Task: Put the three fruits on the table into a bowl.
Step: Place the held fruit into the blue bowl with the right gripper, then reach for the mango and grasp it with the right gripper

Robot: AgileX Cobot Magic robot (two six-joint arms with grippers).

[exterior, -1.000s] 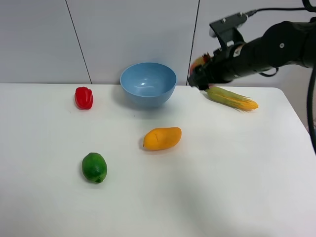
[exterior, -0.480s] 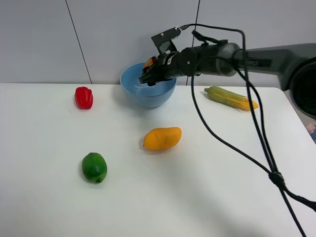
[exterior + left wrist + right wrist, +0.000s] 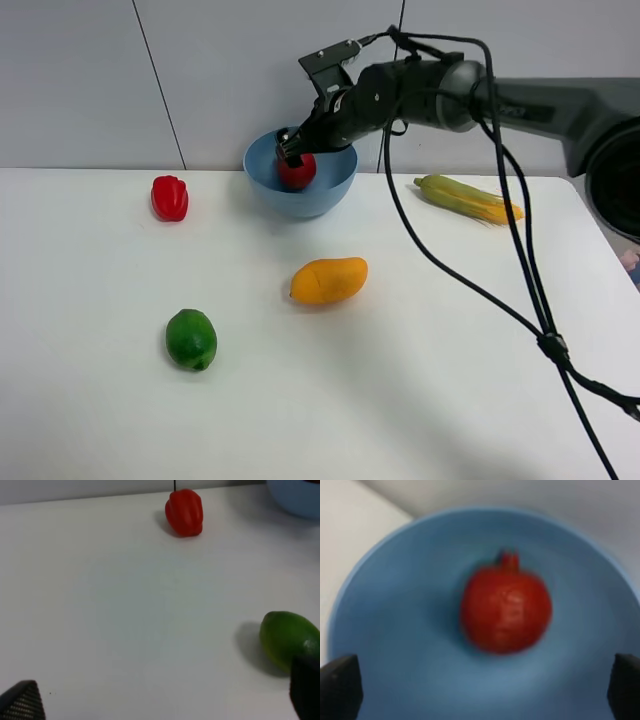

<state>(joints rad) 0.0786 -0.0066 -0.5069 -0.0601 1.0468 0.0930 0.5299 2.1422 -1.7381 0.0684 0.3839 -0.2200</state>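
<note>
Right arm (image 3: 420,90) reaches over the bowl (image 3: 330,185) at the desk's (image 3: 450,350) 12 o'clock, right tool (image 3: 292,152) wide above the pomegranate (image 3: 506,609). Only the left wrist cam catches the left tool (image 3: 160,700), also wide.

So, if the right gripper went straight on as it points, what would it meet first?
Most likely the pomegranate in the light-blue bowl, centred ahead of the open right gripper; the gap is hard to judge.

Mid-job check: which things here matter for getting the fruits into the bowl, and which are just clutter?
Job: pomegranate, already in the bowl; mango; lime.
Lying about: red bell pepper; corn cob.
</note>
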